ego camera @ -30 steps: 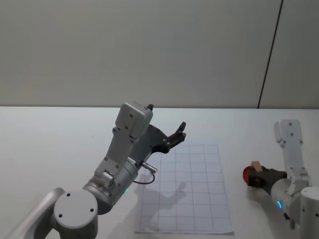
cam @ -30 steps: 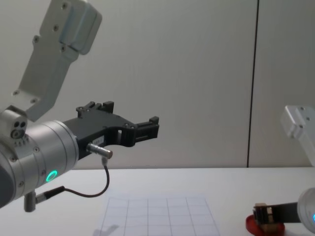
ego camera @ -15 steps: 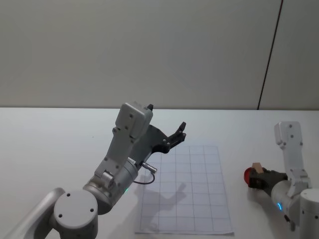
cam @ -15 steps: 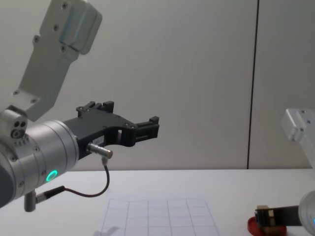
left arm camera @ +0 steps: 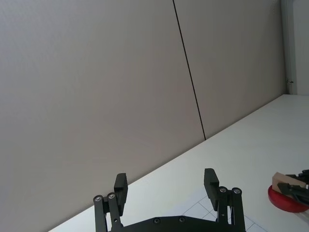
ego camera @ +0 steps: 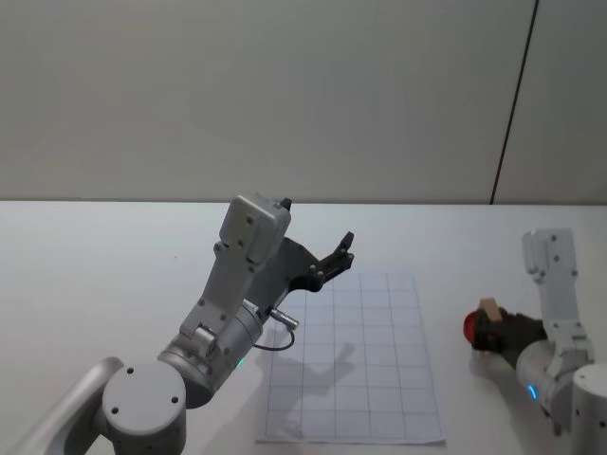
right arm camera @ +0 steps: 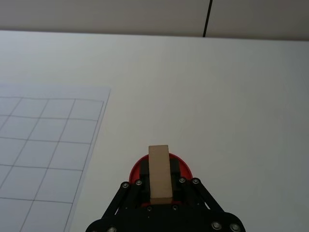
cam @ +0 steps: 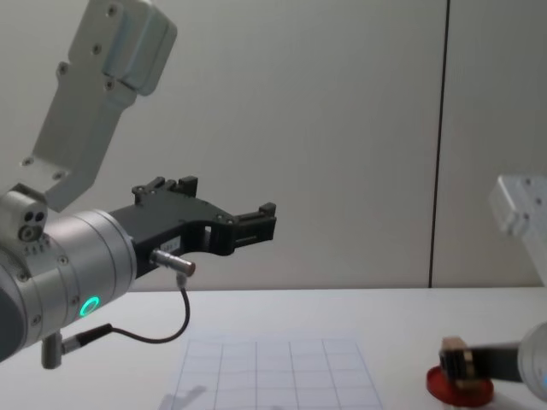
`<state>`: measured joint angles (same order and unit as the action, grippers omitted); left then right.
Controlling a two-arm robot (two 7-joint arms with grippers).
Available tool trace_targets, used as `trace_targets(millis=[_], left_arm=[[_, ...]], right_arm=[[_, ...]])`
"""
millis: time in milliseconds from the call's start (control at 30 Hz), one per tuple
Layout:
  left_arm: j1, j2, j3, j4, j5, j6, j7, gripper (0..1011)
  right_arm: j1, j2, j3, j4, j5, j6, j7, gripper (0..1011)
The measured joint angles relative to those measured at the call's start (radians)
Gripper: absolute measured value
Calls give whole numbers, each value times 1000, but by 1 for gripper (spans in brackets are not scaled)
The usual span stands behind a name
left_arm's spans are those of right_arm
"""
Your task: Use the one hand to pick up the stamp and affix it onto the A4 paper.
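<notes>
Tan wooden stamp [right arm camera: 159, 173] clamped upright between fingers of right tool [right arm camera: 159, 169], directly over red ink pad [right arm camera: 184, 166]; contact with pad unclear. Gridded paper [ego camera: 370, 370] flat on white desk [ego camera: 95, 256], well to this tool's left. Left tool [ego camera: 339, 256] raised above paper's far corner, fingers spread, holding nothing.

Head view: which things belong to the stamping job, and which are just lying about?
In the job:
- right gripper, shut on the stamp
- stamp
- A4 paper, lying flat
- red ink pad, under the stamp

Just there:
- left gripper, open, held up in the air near the paper
</notes>
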<state>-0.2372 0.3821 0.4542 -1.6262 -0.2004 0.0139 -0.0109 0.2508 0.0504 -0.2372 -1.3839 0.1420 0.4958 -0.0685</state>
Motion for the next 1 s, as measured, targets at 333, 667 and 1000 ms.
trace_targets(millis=[333,667,1000], left_arm=[[0,0,0,0,0,0,0,1002],[0,0,0,0,0,0,0,1002],[0,0,0,0,0,0,0,1002]], right_arm=[[-10,12,-1,-54,-32,-98,56,221],[-11,23,1,-116,-24,-155,155,221],[2,29,-2,-133,6,-147,286,221]])
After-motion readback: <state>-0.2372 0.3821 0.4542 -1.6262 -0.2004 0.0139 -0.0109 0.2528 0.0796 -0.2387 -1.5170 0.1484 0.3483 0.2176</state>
